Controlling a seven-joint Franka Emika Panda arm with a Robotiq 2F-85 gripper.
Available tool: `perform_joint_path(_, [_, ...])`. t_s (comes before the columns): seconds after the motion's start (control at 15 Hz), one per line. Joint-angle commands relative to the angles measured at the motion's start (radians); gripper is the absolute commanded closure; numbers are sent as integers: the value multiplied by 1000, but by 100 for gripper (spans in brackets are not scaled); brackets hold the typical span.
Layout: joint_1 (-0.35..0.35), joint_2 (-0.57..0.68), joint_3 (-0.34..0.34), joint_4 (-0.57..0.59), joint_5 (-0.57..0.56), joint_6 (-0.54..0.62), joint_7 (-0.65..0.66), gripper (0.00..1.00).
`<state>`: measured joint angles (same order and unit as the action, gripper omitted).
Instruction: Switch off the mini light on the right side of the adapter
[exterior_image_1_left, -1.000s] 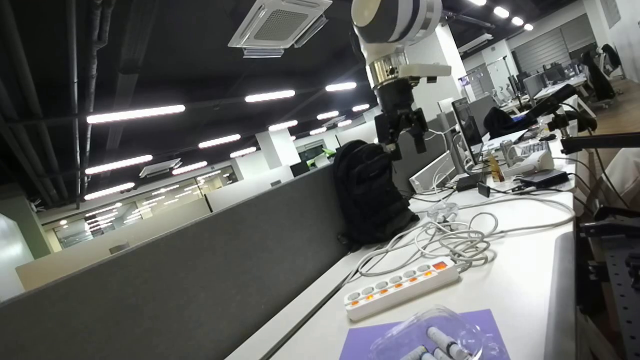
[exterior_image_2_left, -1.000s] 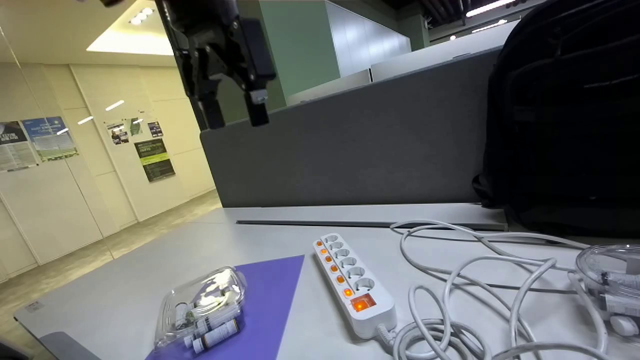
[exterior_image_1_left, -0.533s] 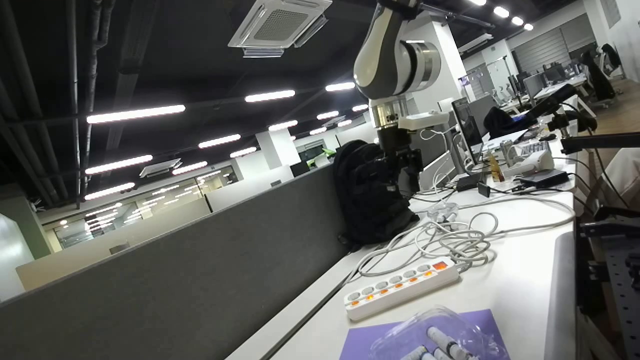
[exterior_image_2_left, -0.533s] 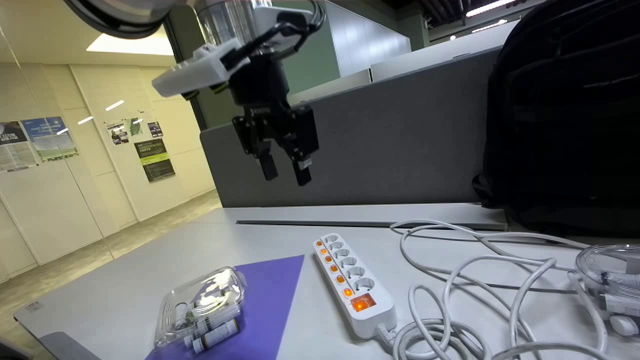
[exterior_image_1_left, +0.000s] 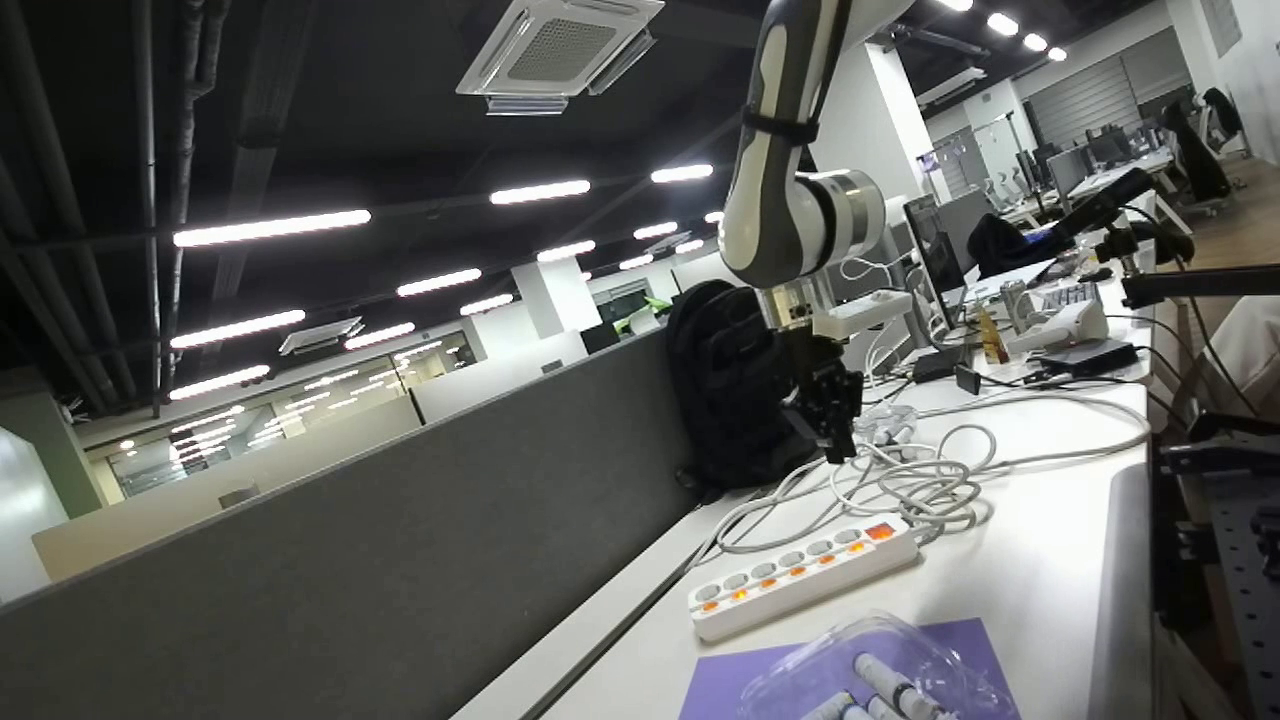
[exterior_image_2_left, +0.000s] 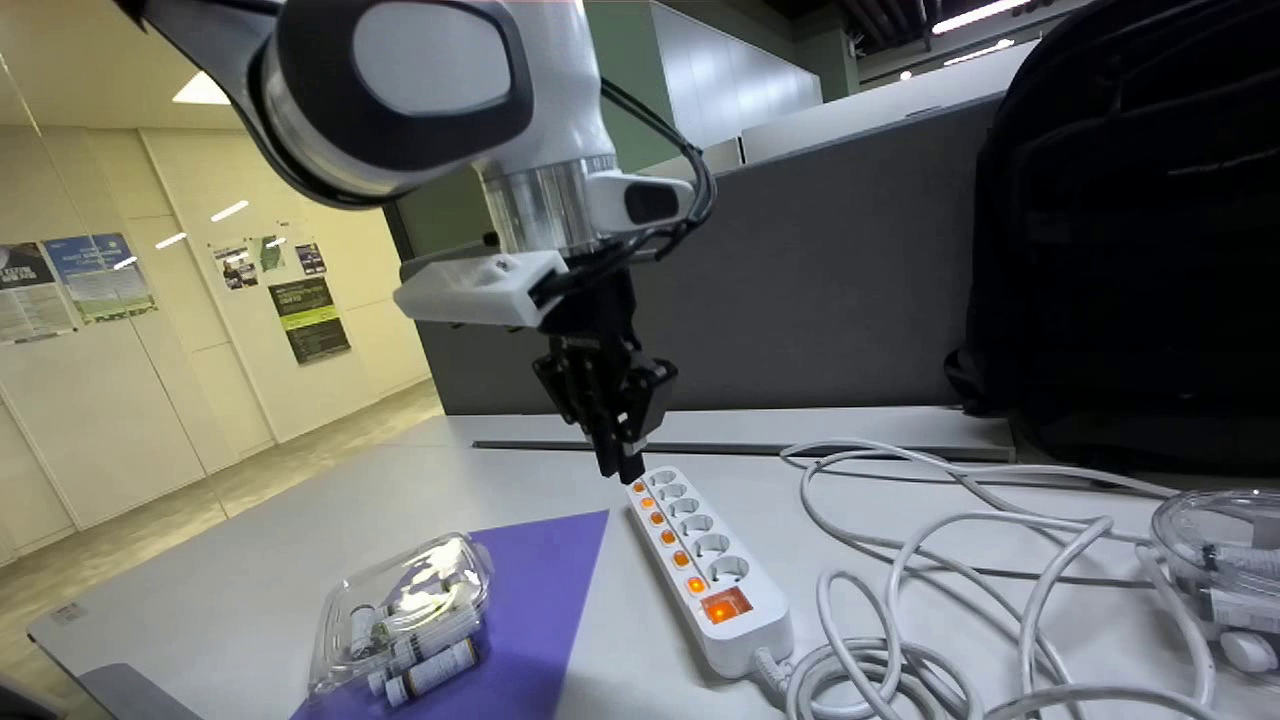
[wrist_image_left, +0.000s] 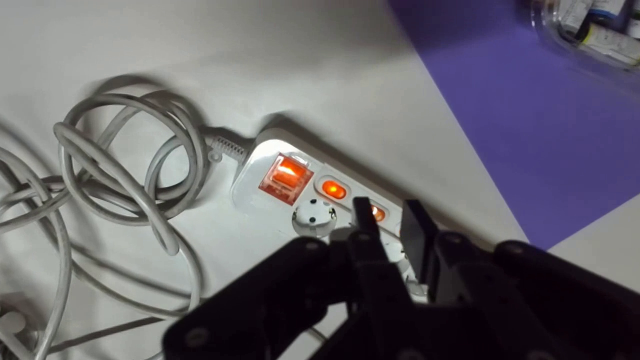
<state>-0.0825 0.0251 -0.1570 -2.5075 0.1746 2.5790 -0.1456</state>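
- The gripper (wrist_image_left: 390, 212) had come down toward the white power strip (exterior_image_2_left: 708, 565) since the earlier frames; its fingers (wrist_image_left: 365, 215) had drawn closer together, and the arm (exterior_image_1_left: 770, 215) above had lowered with it.
- The fingers were parted by only a narrow gap and had hold of nothing; in the wrist view, part of the strip showed between them.
- The gripper pointed down and hung above the strip, apart from it.
- In the wrist view, a fingertip partly covered one small orange button (wrist_image_left: 380, 215); the end button (wrist_image_left: 334, 189) beside it showed whole, followed by the large orange switch (wrist_image_left: 287, 175). All three glowed.
- The strip lay flat on the white table (exterior_image_2_left: 480, 480), a row of six round sockets (exterior_image_2_left: 711, 545) running alongside six small orange buttons, with the large switch at the cord end.
- From that end, the white cord (wrist_image_left: 229, 148) led into loose coils (wrist_image_left: 132, 185) on the table.
- Just beside the strip lay a purple sheet (exterior_image_2_left: 545, 590), with a clear plastic box (exterior_image_2_left: 338, 625) of small bottles (exterior_image_2_left: 432, 672) on it.
- In an exterior view, another clear tub (exterior_image_2_left: 1225, 503) sat by the cables.
- In both exterior views, a black backpack (exterior_image_2_left: 1130, 250) stood against the grey partition (exterior_image_2_left: 800, 300).
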Motion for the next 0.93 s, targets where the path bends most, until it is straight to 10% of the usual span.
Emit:
perform_joint_path(0.0, [-19, 89, 17, 61, -4, -1, 29, 100])
perform_joint_path(0.87, [-24, 156, 18, 54, -57, 141, 73, 100])
